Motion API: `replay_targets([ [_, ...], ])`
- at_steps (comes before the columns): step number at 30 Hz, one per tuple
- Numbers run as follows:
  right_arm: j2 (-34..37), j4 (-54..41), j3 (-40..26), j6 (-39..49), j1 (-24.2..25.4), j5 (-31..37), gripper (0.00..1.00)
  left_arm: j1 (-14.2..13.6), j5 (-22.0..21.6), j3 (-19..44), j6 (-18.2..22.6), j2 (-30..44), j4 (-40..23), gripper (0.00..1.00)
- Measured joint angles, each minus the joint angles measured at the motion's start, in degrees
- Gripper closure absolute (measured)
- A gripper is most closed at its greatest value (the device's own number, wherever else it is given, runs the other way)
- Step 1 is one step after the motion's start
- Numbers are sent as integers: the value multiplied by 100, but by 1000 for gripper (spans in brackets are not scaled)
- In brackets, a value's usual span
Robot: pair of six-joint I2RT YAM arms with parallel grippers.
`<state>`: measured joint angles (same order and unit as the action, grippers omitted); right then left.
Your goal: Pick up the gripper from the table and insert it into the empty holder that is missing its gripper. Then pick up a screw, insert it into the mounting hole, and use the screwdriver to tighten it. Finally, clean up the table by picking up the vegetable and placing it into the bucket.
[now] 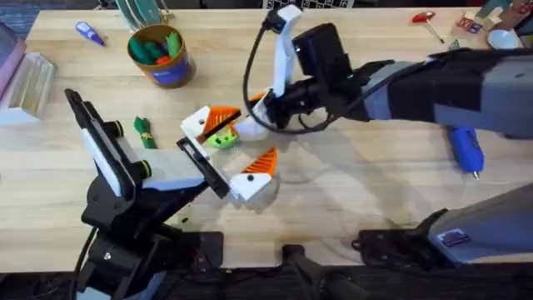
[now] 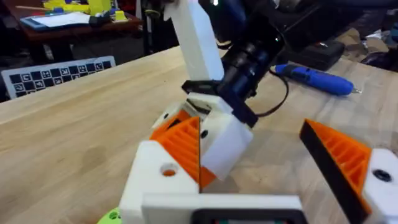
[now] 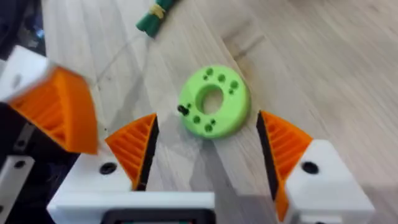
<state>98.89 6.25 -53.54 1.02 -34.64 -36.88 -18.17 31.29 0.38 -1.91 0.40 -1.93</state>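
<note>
The right tool (image 1: pixel 237 125) partly hides the lime-green disc (image 1: pixel 221 139). A wrist view's edge crops the vegetable (image 3: pixel 152 18). The bucket's (image 1: pixel 171 73) contents blur together.

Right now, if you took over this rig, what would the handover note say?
Left gripper: open, empty.
Right gripper: open, empty, hovering over the lime disc, which has a small black screw at its edge.
Done, apparently: an orange gripper sits in the holder on the left arm. Its mounting hole looks empty.
Left: pick the screw, insert it, then tighten it with the screwdriver, which lies on the table at the right. The vegetable lies on the table, not yet in the bucket.
</note>
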Motion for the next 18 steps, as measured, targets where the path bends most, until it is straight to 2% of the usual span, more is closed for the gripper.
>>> replay_targets([
  [8, 428, 666, -9, -8, -465, 1, 173, -1, -50, 0, 0, 0, -5, 11],
  [18, 686, 940, -9, 366, -520, 2, 325, -2, -70, 0, 1, -4, -105, 11],
])
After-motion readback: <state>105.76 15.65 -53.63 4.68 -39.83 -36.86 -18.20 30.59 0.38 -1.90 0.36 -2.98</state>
